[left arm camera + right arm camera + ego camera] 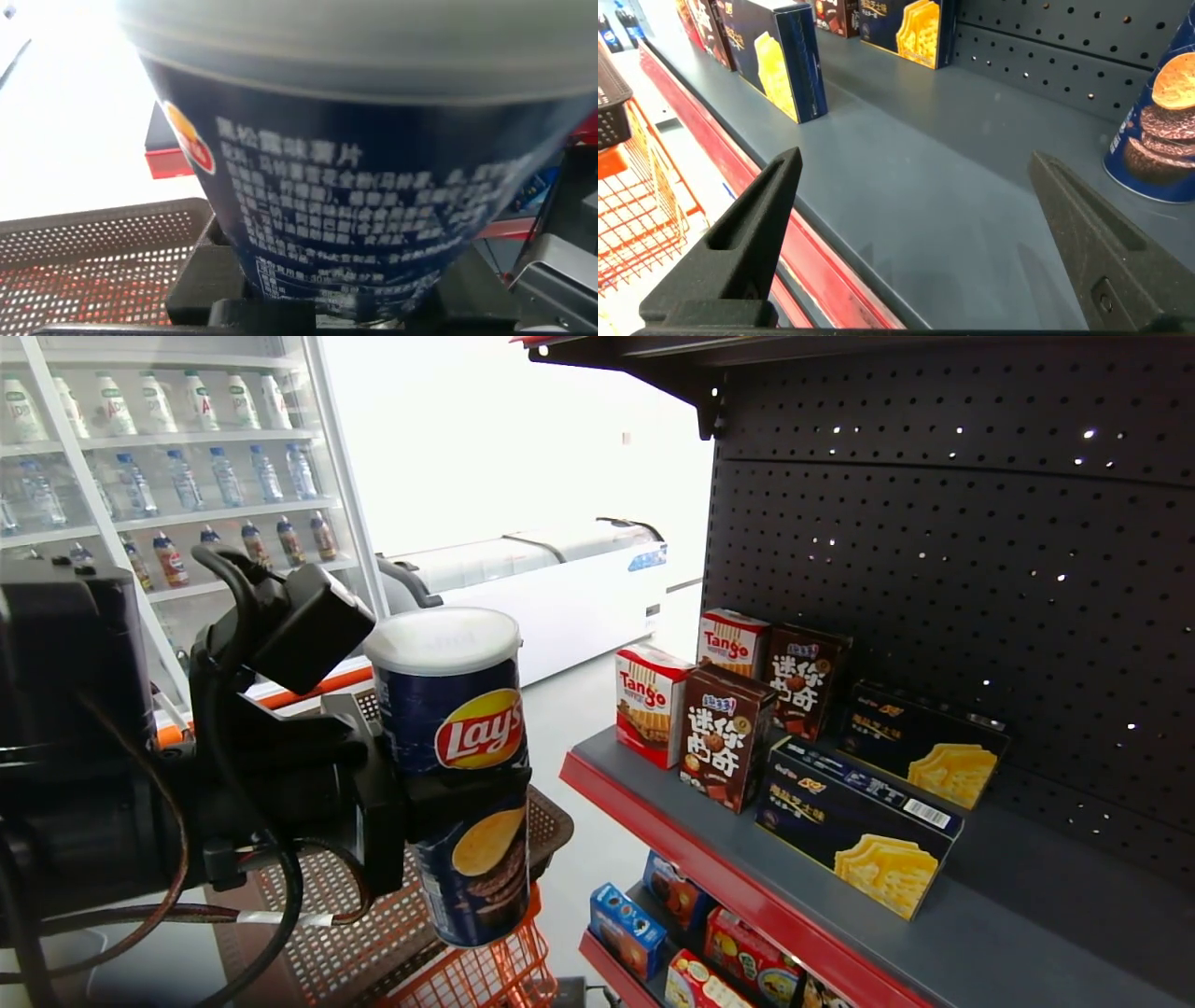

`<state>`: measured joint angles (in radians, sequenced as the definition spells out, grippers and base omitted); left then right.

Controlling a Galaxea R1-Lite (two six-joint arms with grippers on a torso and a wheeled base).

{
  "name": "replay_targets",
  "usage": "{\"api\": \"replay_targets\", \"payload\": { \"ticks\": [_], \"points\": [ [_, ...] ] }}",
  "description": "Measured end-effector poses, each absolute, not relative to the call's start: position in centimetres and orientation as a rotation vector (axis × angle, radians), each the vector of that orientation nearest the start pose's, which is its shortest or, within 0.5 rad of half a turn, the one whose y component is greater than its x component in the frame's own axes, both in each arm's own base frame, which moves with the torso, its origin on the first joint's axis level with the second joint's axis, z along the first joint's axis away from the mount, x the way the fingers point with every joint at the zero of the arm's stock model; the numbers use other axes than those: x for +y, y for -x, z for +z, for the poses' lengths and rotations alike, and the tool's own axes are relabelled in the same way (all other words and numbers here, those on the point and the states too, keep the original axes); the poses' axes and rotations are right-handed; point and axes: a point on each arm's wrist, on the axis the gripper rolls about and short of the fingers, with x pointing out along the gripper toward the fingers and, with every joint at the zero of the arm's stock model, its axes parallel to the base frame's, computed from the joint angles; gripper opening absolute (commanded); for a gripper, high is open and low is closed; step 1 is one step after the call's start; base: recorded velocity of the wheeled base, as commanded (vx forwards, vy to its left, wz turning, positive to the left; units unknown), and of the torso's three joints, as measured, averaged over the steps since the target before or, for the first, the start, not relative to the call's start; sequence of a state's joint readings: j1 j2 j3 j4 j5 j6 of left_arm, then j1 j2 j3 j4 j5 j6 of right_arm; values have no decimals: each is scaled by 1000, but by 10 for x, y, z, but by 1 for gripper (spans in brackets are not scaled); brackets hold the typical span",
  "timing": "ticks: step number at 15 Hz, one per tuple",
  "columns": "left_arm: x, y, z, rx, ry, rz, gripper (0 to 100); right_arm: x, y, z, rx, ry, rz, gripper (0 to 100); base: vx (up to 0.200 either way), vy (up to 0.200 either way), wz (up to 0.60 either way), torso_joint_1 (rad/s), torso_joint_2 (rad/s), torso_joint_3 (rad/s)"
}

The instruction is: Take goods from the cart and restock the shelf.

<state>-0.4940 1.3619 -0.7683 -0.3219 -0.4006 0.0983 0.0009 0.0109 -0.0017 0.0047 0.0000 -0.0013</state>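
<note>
1. Two fingers (pixel 471 795) of the left gripper (pixel 462 807) were clamped round the chip can (pixel 457 709) at approx mid-height, narrowed to the can's width. Can was upright, lid on top.
2. In the left wrist view the can's label side sat right up against the cam, w/ its lower body seated in the gripper.
3. Can was held in the air above the cart (pixel 467 971), on the robot's left of the shelf (pixel 980 933) and well apart from it. Not yet placed.
4. Handling, my guess:
   - Light cardboard tube, stiff lengthwise, but the wall would dent under a hard squeeze.
   - Glossy wrap prob slippery, and contents fragile, so no knocks.
   - Mid-body hold looked right. The plastic lid could pop off if grabbed there.
   - Tall and narrow, so it would tip easily. It'd need setting flat on its base before letting go.
5. Right gripper (pixel 915 252) had fingers spread wide, holding nothing, and hung over bare grey shelf.
6. Further out, a second can (pixel 1158 121) stood near the pegboard (pixel 980 569) at the back, and boxes (pixel 728 737) of biscuits lined the far end. The free stretch btwn them looked the likely spot for the held can.
7. Beyond the cart were a chest freezer (pixel 560 588) and a bottle cooler (pixel 187 476).
</note>
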Motion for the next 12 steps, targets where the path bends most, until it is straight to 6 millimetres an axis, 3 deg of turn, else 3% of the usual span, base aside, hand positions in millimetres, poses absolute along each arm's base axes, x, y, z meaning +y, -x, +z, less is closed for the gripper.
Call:
{"api": "replay_targets", "payload": {
  "ticks": [9, 12],
  "points": [
    [-113, -192, 232, 233, -100, -924, 0, 0, 22, 76, 13, 1, 1, 100, 0, 0, 0, 0, 0, 0],
    [-114, -191, 233, 230, -100, -928, 0, 0, 22, 76, 14, 1, 1, 100, 0, 0, -600, 4, 9, 2]
  ]
}}
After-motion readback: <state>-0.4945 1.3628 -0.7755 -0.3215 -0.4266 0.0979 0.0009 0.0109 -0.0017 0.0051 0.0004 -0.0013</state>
